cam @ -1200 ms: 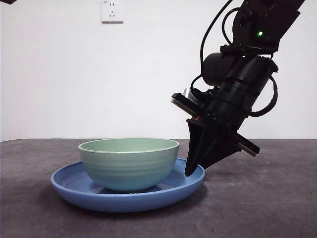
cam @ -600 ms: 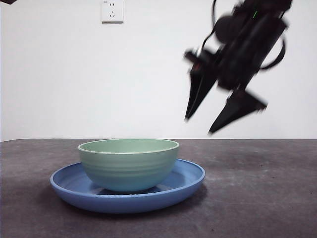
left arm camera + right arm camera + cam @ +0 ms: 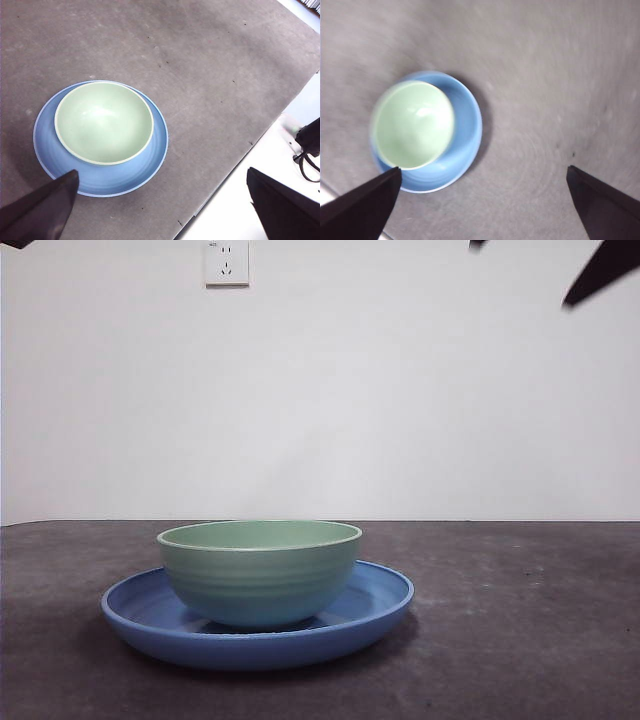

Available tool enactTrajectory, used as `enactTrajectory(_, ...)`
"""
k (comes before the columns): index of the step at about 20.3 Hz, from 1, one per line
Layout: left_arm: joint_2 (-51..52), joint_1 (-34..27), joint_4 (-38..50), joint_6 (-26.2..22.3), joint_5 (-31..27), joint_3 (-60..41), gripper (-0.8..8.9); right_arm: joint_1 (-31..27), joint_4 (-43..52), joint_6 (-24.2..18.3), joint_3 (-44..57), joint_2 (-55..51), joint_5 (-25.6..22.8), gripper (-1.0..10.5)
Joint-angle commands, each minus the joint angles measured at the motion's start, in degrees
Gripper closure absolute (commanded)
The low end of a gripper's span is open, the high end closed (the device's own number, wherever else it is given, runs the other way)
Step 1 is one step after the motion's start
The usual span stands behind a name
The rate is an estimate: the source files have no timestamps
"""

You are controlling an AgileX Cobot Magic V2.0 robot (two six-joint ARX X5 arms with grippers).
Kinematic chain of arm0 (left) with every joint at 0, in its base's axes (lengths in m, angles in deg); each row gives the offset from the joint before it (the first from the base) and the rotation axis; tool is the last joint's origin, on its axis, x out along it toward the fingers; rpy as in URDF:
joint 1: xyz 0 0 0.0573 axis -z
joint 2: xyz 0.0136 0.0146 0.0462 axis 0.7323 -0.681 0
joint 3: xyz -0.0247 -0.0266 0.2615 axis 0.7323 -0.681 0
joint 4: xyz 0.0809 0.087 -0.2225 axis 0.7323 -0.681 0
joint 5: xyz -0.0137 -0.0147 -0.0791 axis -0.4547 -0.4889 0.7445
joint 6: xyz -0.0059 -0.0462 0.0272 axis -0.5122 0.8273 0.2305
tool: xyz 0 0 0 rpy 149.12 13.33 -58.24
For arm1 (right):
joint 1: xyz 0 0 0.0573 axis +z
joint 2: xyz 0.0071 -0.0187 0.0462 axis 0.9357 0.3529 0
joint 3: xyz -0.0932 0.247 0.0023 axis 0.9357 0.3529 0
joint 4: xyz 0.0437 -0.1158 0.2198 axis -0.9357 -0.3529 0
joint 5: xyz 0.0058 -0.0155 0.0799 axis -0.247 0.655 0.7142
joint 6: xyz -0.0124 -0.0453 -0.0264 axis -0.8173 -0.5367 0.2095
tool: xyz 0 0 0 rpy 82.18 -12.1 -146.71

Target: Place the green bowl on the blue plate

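The blue plate point(image 3: 257, 632) is seen on the dark table point(image 3: 520, 640), a bit left of the middle in the front view. The green bowl point(image 3: 260, 570) is set upright inside the blue plate, and it is touched by nothing else. From above, in the left wrist view, the green bowl point(image 3: 103, 122) is found off the middle of the blue plate point(image 3: 155, 150), pushed toward the plate's rim at about 12 o'clock, so that more bare blue is shown at 6 o'clock.

The task looks done, since the bowl is held up by the plate alone. No more moves toward the bowl seem to be needed.

The left gripper point(image 3: 165, 210) is held high over the table with its jaws spread wide, and nothing is held in it. The bowl is seen far below it, closer to one jaw than the other.

The right gripper point(image 3: 485, 210) is also held high with its jaws wide apart, and nothing is gripped by it. The green bowl point(image 3: 413, 125) and the blue plate point(image 3: 467, 135) are seen well below it too. That picture is blurred, so fine things cannot be made out.

In the front view, two black finger tips are shown at the top right, at about 1 o'clock from the bowl, well apart from it. It cannot be told from that view alone which arm is nearer.

A wall socket point(image 3: 226, 261) is seen on the white wall behind.
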Motion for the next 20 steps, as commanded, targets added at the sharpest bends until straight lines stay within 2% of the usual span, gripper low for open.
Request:
enactTrajectory(1, -0.3, 0.3, 0.3, -0.7, 0.1, 0.6, 1.87, 2.0, 0.3, -0.8, 2.5, -6.6, -1.9, 3.7)
enactTrajectory(7, -0.3, 0.3, 0.3, -0.7, 0.1, 0.6, 1.87, 6.6, 1.8, -2.9, 16.8, -25.5, -2.0, 3.7)
enactTrajectory(11, -0.3, 0.3, 0.3, -1.8, 0.1, 0.6, 1.87, 7.3, 4.3, 1.0, 26.2, -34.1, -0.1, 3.7)
enactTrajectory(13, -0.3, 0.3, 0.3, -1.8, 0.1, 0.6, 1.87, 7.3, 6.0, 1.7, 28.2, -36.3, 1.6, 3.7)
enactTrajectory(20, -0.3, 0.3, 0.3, -1.8, 0.1, 0.6, 1.90, 7.2, 6.1, 2.0, 28.3, -36.6, 1.6, 3.7)
